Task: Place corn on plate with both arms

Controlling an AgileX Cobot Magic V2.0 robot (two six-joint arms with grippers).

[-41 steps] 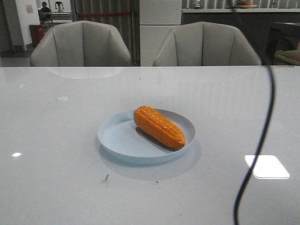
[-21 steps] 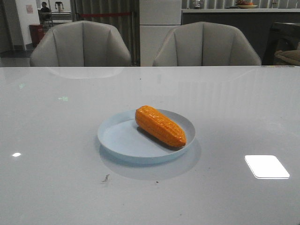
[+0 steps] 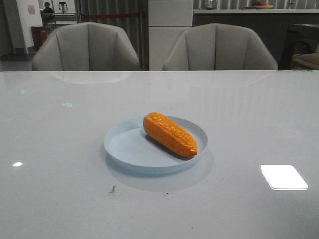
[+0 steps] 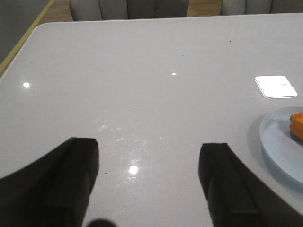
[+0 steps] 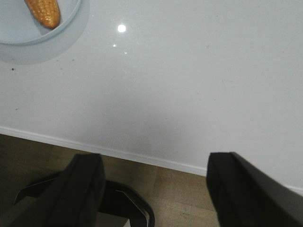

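Note:
The orange-yellow corn (image 3: 170, 134) lies on the pale-blue plate (image 3: 124, 147) at the middle of the table, its tapered end toward the front right. Neither arm shows in the front view. In the left wrist view my left gripper (image 4: 150, 158) is open and empty over bare table, with the plate's rim (image 4: 272, 142) and a bit of corn (image 4: 298, 124) off to one side. In the right wrist view my right gripper (image 5: 154, 182) is open and empty over the table's front edge, far from the plate (image 5: 61, 26) and corn (image 5: 45, 12).
Two grey chairs (image 3: 85, 47) stand behind the table's far edge. Bright lamp reflections (image 3: 283, 177) lie on the glossy tabletop. The right wrist view shows the table's white edge (image 5: 142, 158), wood floor and a dark base (image 5: 123, 205) below it.
A black cable that hung across the right of the front view a second ago has gone out of view. The corn shifted very slightly on the plate.

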